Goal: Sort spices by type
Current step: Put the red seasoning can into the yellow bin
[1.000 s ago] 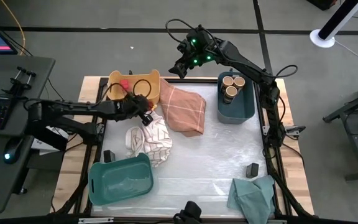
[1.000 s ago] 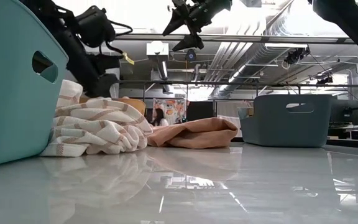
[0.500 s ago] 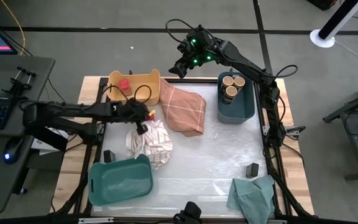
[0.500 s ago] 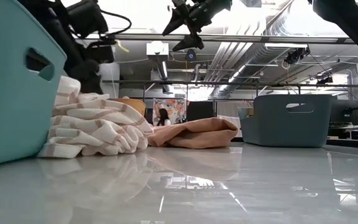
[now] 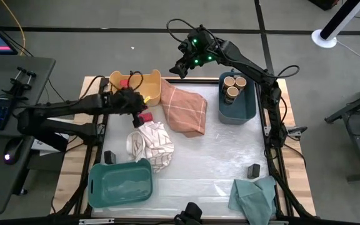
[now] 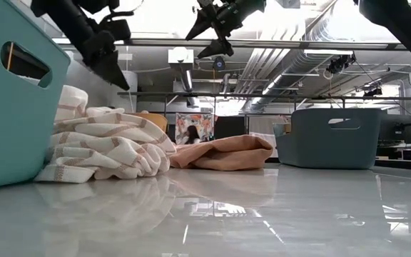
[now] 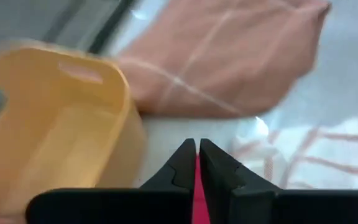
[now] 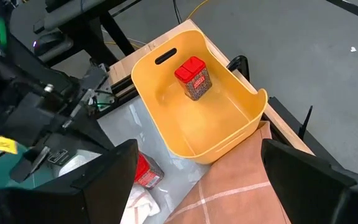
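Spice box [image 8: 193, 78] in bin [image 8: 229, 134] — seemingly upright

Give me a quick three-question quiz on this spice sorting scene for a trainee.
1. True or false: the yellow bin holds one red-topped spice.
2. How many tan-topped jars stand in the blue bin? A two, B three, C five.
3. Fill in: the left gripper is shut and empty near a container with a ___ top.
Key: 1 true; 2 B; 3 red.
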`<action>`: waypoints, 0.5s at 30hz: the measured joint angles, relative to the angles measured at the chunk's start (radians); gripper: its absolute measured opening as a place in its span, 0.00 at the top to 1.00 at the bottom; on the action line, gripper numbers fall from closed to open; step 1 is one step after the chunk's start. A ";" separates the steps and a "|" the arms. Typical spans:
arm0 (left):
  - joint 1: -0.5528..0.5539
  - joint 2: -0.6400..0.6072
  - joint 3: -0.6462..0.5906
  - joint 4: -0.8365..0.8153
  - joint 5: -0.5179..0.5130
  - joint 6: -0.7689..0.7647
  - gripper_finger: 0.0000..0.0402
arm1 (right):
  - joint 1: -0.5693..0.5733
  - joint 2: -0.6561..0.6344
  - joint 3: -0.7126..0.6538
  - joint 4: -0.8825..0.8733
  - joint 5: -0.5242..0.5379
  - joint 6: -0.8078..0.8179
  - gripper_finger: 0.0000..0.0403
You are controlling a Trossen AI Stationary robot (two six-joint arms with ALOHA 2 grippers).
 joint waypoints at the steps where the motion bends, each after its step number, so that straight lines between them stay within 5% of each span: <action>1: 0.014 0.013 0.012 -0.033 0.033 -0.017 0.95 | 0.000 0.000 0.000 0.000 0.000 0.000 0.16; 6: 0.049 0.074 0.038 -0.143 0.151 -0.111 0.78 | 0.000 0.000 0.000 -0.004 0.000 0.000 0.16; 15: 0.054 0.126 0.039 -0.149 0.193 -0.067 0.36 | 0.000 0.000 0.000 -0.004 0.000 -0.019 0.16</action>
